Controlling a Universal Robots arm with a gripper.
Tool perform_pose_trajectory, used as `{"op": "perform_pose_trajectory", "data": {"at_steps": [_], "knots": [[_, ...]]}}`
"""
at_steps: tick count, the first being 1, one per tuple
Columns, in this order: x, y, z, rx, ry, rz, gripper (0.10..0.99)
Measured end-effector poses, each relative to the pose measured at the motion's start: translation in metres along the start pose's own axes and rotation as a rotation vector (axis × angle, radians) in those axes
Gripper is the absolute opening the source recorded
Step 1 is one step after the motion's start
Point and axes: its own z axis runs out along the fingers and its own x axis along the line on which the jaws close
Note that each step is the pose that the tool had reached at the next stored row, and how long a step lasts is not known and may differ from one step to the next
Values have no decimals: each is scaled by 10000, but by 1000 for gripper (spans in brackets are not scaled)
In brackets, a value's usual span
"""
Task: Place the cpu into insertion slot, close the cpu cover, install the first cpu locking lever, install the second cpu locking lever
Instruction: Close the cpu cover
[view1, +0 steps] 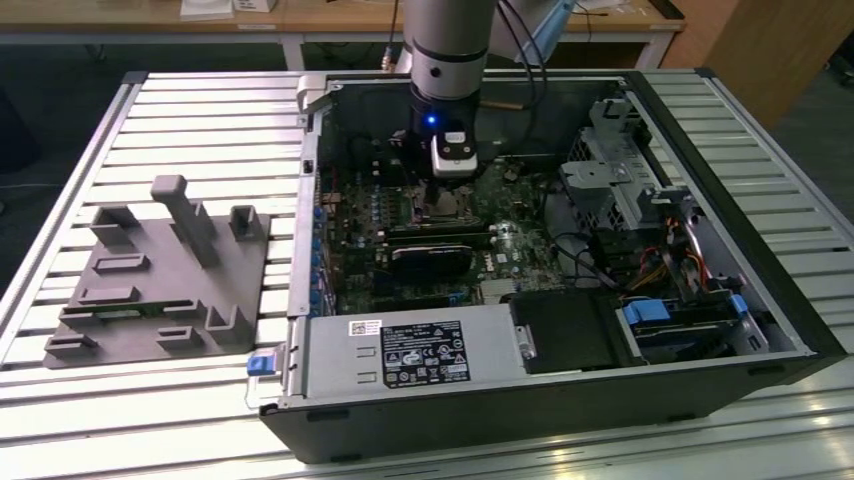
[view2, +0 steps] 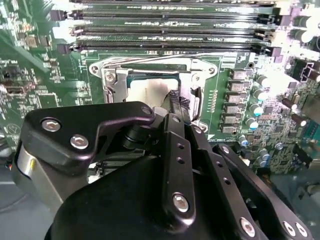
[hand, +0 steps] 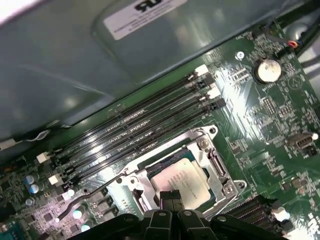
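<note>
1. The cpu (hand: 182, 175) lies flat in the insertion slot (view1: 437, 204) on the green circuit board (hand: 260, 130). In both wrist views its pale metal top shows through a square window.

2. The cpu cover (hand: 222, 172), a silvery frame plate, lies down around the cpu on all visible sides. In the second wrist view the same frame (view2: 187, 66) borders the chip.

3. A thin wire lever (hand: 85, 197) runs out from one corner of the frame, parallel to the long black memory slots (hand: 135, 130). Whether it is latched cannot be determined.

4. The pincer (hand: 172, 196) stands directly over the cpu at the edge farthest from the memory slots. Its two fingertips (hand: 167, 197) are pressed together with nothing between them, and their tips are at the chip's surface. The second wrist view shows the pincer (view2: 176, 103) at the same edge.

5. In the exterior view the arm reaches straight down into an open computer case (view1: 787, 330), with the pincer (view1: 451, 182) just above the socket. A power supply (view1: 400, 355) sits at the near side of the case.

6. The case lies on a slatted metal bench (view1: 200, 100). A grey fixture block (view1: 160, 280) rests on the bench at the exterior view's left, well apart from the case's interior.
</note>
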Motion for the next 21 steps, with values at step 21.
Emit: {"op": "perform_pose_trajectory", "data": {"at_steps": [21], "knots": [[-1, 1, 13, -511, -500, -2655, 106]]}}
